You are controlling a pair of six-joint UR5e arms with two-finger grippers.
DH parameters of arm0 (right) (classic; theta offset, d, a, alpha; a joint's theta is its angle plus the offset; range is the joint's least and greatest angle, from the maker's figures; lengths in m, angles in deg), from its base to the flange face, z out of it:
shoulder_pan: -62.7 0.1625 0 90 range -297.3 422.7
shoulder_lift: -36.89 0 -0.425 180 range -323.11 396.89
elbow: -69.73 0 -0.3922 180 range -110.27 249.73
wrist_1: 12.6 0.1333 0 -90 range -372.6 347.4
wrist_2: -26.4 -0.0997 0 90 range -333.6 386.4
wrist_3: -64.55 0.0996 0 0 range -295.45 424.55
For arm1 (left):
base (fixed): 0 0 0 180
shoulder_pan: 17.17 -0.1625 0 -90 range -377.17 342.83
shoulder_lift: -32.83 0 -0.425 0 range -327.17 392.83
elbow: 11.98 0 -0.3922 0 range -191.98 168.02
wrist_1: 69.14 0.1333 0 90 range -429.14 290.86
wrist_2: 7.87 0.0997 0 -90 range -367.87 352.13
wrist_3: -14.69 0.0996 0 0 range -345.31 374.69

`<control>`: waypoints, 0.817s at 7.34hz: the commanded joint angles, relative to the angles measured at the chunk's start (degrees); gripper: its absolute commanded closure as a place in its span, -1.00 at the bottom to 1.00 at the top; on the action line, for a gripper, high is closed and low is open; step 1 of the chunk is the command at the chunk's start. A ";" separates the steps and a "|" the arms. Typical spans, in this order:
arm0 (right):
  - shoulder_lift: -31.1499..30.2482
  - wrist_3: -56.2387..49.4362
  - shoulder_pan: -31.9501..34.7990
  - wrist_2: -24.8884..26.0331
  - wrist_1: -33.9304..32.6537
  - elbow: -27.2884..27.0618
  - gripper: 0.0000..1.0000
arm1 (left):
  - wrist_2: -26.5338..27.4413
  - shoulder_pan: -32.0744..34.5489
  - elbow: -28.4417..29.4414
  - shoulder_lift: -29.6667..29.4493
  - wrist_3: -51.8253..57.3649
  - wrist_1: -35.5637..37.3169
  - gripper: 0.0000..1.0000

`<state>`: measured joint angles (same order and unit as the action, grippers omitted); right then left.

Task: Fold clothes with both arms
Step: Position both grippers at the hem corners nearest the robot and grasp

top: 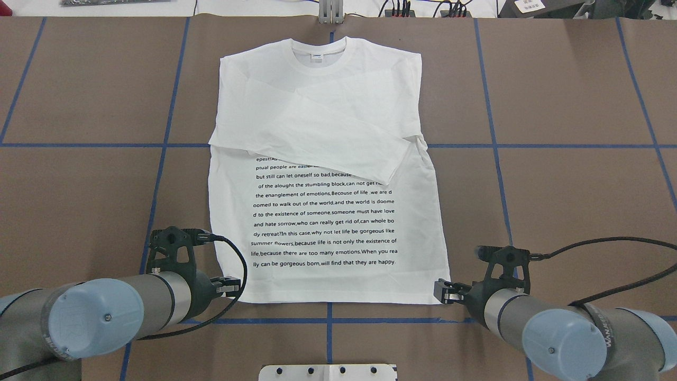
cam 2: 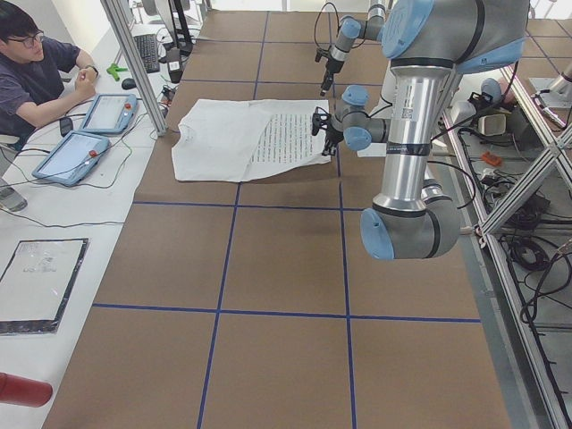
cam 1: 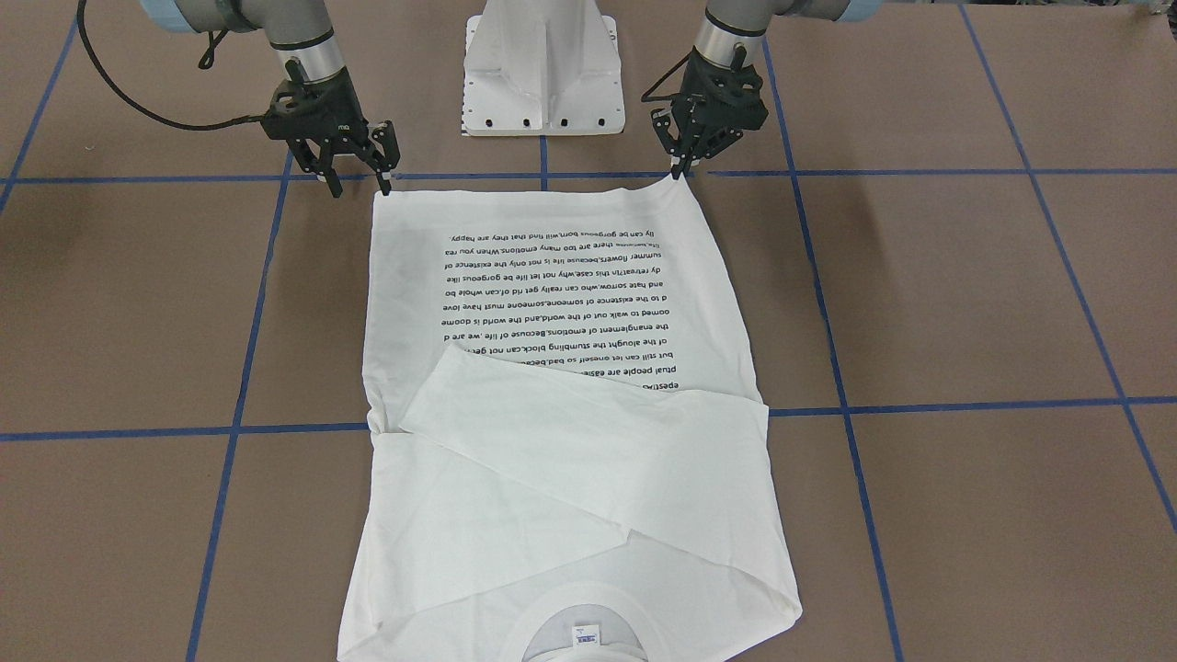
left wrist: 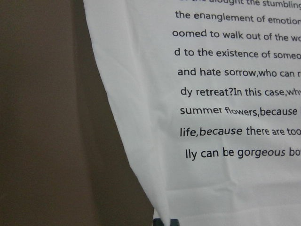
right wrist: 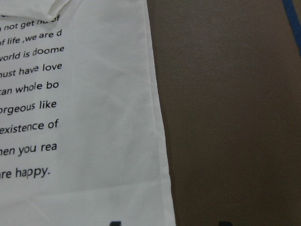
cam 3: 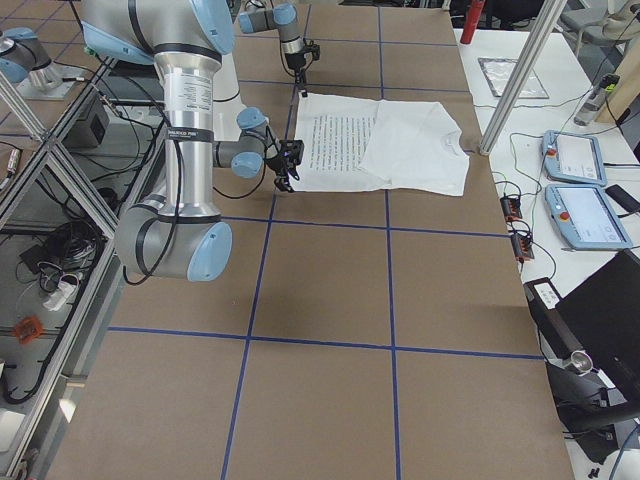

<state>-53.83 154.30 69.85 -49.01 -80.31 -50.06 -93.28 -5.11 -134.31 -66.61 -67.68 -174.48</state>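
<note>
The T-shirt (top: 328, 222) lies flat on the table (top: 555, 201), print side up, with its collar (top: 320, 50) at the edge far from the robot and both sleeves (top: 317, 132) folded across the chest. The left gripper (cam 1: 680, 168) is pinched on its hem corner, which rises to a small peak. The right gripper (cam 1: 359, 189) is spread, straddling the other hem corner without gripping it. Do not expect an even lift from this state: if the arms rise before the right jaws press together, the hem will likely drag askew and the loose sleeves may slide off the chest. A closure that lands beside the edge, or catches only the top layer, would probably leave the fold crooked
</note>
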 commanded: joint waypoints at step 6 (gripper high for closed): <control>1.95 -0.02 -3.72 4.57 -3.12 1.83 -0.16 | 0.33 0.08 -0.28 0.30 0.02 0.14 1.00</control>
<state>-51.82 154.28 66.84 -44.97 -82.17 -48.31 -92.95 -5.04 -134.59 -66.32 -67.67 -174.34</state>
